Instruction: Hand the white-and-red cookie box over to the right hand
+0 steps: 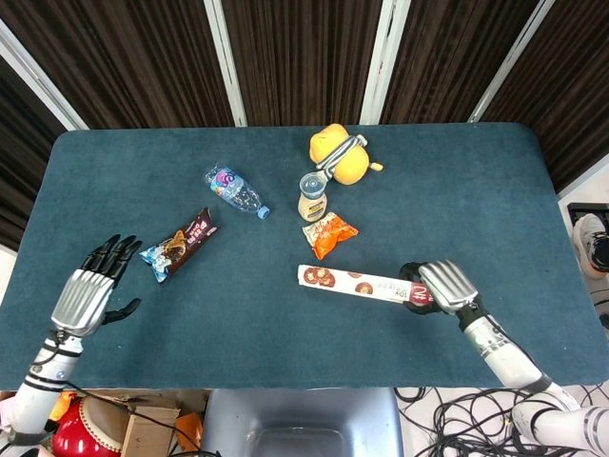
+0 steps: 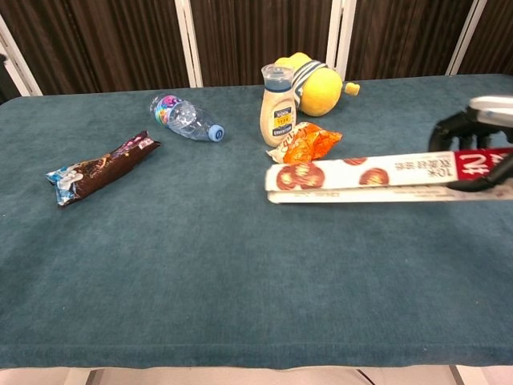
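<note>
Fingers of the right hand wrap the red end of the white-and-red cookie box in the head view, its other end pointing toward the table's middle. At the near left edge, the left hand holds nothing, fingers spread. A dark blue cloth covers the table, with dark slatted panels behind it.

From the chest view, the cookie box hangs level just above the cloth, beside an orange snack bag. A dressing bottle stands upright against a yellow plush toy. Well left lie a water bottle and a chocolate bar wrapper.
</note>
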